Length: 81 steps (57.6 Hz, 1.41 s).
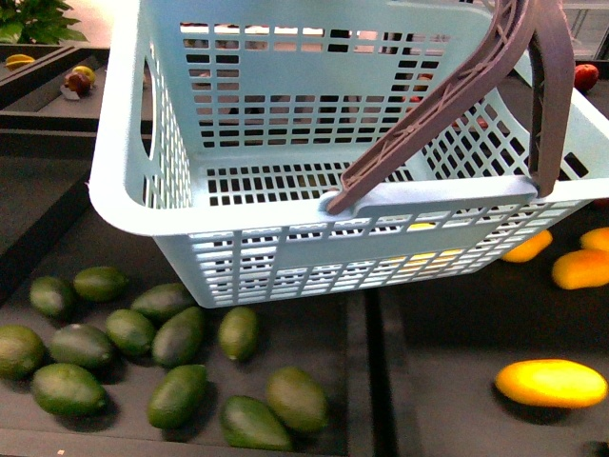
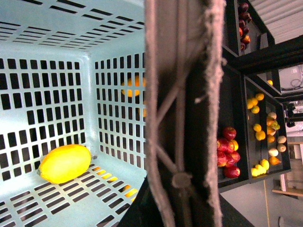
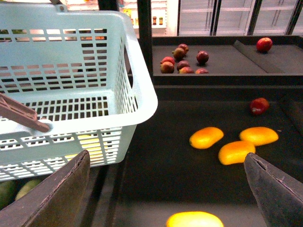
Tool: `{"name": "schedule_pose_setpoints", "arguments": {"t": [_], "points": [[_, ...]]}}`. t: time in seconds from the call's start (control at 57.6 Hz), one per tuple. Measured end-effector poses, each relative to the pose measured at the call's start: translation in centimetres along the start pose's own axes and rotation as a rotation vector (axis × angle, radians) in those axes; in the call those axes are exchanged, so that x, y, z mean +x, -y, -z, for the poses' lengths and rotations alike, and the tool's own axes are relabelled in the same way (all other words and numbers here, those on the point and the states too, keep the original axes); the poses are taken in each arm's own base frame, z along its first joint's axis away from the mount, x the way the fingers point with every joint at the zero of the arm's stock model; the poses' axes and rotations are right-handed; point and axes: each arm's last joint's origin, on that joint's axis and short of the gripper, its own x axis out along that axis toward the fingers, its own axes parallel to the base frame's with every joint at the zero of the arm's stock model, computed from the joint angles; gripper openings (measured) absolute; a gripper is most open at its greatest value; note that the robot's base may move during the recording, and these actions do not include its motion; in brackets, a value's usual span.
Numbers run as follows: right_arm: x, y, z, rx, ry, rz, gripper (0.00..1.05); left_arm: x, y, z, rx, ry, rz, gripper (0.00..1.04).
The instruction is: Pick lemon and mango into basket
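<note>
The pale turquoise basket (image 1: 238,205) hangs tilted above the dark produce bins, its brown handle (image 1: 457,90) swung up to the right. My left gripper is shut on that handle (image 2: 180,118); the handle hides its fingers. A yellow lemon (image 2: 65,163) lies on the basket's slotted floor. The nearest mango (image 3: 195,220), yellow-orange, lies on the black shelf (image 1: 447,333) below and between the right fingers. My right gripper (image 3: 165,189) is open, with both dark fingers (image 3: 57,198) spread wide and nothing between them. The same mango (image 1: 550,383) shows at the front view's lower right.
Three more mangoes (image 3: 236,152) lie further back on the shelf. Several green oval fruits (image 1: 176,335) fill the left bin, past a raised divider (image 1: 366,371). Red apples (image 3: 260,106) and darker fruits (image 3: 182,61) sit on the rear shelves.
</note>
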Motion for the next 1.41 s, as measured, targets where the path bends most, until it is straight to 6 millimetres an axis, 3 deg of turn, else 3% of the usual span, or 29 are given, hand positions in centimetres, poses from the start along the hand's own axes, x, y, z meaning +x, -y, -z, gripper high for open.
{"name": "schedule_pose_setpoints", "arguments": {"t": [0.33,0.364,0.468,0.659,0.763,0.885,1.006,1.405], "points": [[0.0,0.0,0.0,0.0,-0.005,0.003,0.96,-0.2,-0.7,-0.8,0.005,0.039,-0.031,0.05],[0.3,0.0,0.0,0.042,-0.068,0.059,0.96,-0.2,-0.7,-0.8,0.007,0.038,-0.03,0.05],[1.9,1.5,-1.2,0.229,-0.348,0.359,0.96,-0.2,-0.4,-0.5,0.0,0.017,-0.012,0.05],[7.4,6.5,-3.1,0.534,-0.38,0.472,0.96,0.0,0.3,0.3,0.003,-0.017,0.014,0.05],[10.7,8.8,-1.8,0.618,-0.474,0.519,0.96,0.0,0.3,0.3,0.001,-0.016,0.014,0.05],[13.9,10.7,1.2,0.664,-0.592,0.598,0.96,0.0,0.0,0.0,0.0,0.007,-0.005,0.05],[15.8,11.8,3.4,0.725,-0.666,0.674,0.96,0.0,-0.1,-0.1,0.005,0.011,-0.008,0.05],[20.5,13.2,7.3,0.847,-0.723,0.773,0.96,0.0,0.0,0.0,0.002,0.0,0.001,0.05]]}}
